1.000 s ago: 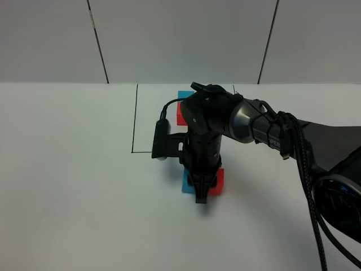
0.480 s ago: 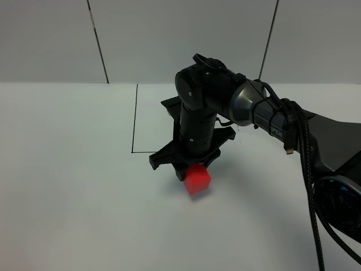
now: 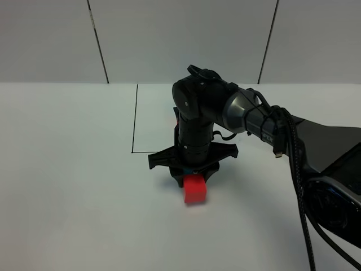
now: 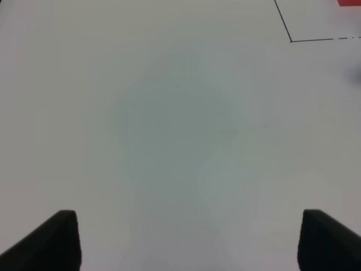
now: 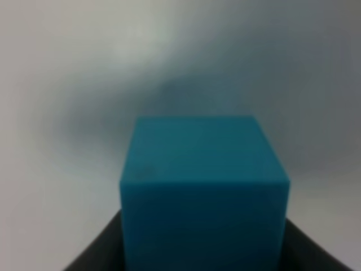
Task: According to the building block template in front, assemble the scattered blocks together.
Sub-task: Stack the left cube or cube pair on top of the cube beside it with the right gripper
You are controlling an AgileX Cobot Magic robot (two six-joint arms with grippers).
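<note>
The red cube [image 3: 196, 189] is held just above the white table, joined to the cyan cube in my right gripper, just in front of the black-line frame [image 3: 135, 121]. My right gripper [image 3: 191, 176] points down right behind it, reaching in from the right. Only a cyan sliver [image 3: 184, 168] shows under the gripper there. In the right wrist view the cyan cube [image 5: 203, 186] fills the lower middle of the picture, hard against the gripper, with dark fingers [image 5: 96, 254] showing on either side of it. The arm hides nearly all of the template; a red edge [image 3: 176, 117] peeks out. My left gripper [image 4: 194, 243] hangs open over bare table.
The white table [image 3: 67, 169] runs left and forward of the frame. The frame's corner line [image 4: 291, 39] and a red corner [image 4: 350, 2] show in the left wrist view. The right arm's cables [image 3: 304, 186] trail along the right side.
The right wrist has turned with the cubes. The red cube has moved left and a little nearer. The cyan cube, seen beside it a second ago, is now under the gripper.
</note>
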